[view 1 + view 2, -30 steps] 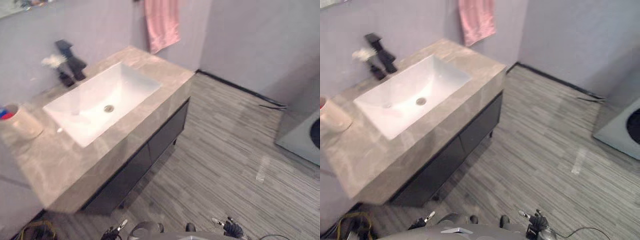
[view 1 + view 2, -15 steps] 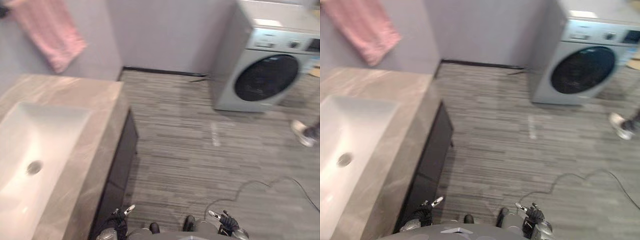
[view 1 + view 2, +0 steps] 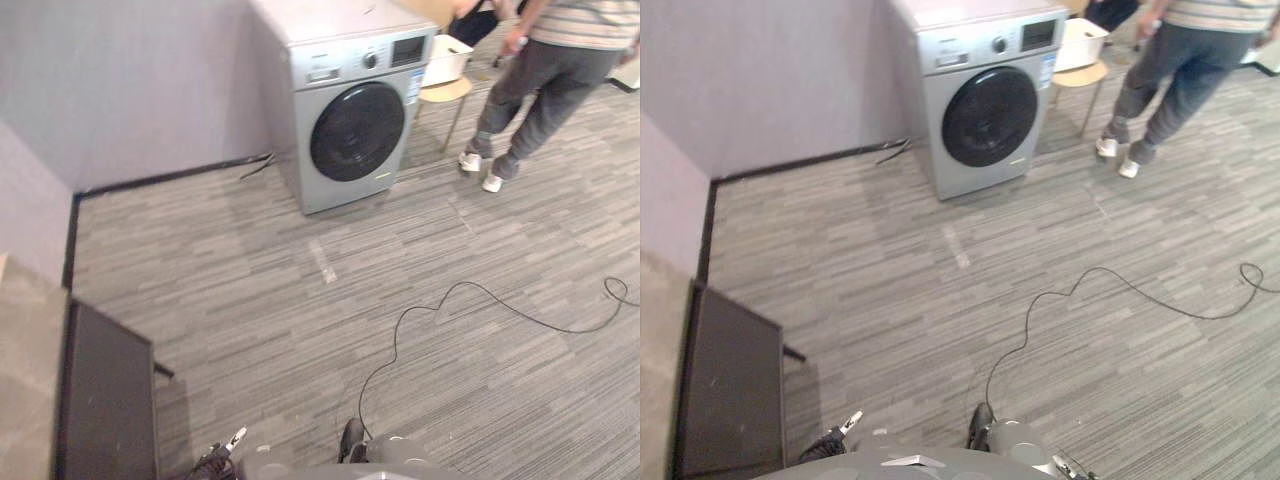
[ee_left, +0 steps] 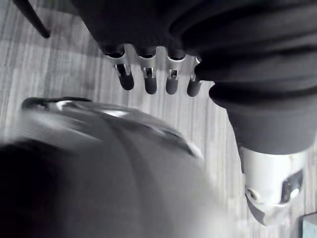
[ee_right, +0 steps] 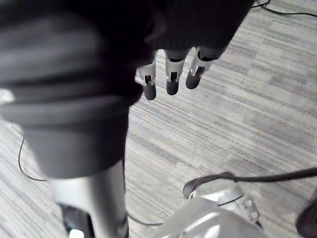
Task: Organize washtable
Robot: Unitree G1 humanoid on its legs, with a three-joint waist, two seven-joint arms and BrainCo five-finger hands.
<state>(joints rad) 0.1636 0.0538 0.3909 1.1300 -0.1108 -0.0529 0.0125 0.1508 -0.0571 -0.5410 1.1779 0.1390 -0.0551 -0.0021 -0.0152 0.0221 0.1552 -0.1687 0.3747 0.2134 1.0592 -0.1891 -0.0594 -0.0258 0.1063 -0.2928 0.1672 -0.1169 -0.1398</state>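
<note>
While your head camera looks down across the grey plank floor [image 3: 300, 290], the table [image 3: 25, 380] you are to tidy shows as one corner at the lower left. You see a strip of beige stone top, with its dark cabinet front [image 3: 105, 400] just beside it on the side of the open floor.

Your left hand [image 4: 149, 82] hangs low near the cabinet's near end, at the bottom edge of the left eye view. In its own wrist view the fingers lie straight and relaxed in a row and carry nothing, with the floor past them. Your right hand [image 5: 171, 79] is the same in its wrist view: fingers straight, loose and empty, pointing down at bare planks, well apart from the table.

Across the room a silver washing machine [image 3: 345, 110] stands against the pale wall [image 3: 130, 80], its round dark door facing you. Just to its right is a small wooden stool [image 3: 445, 92] carrying a white container [image 3: 445, 55], probably a tub or basket. A person [image 3: 545, 70] in grey trousers and white shoes stands on the floor beside the stool.
</note>
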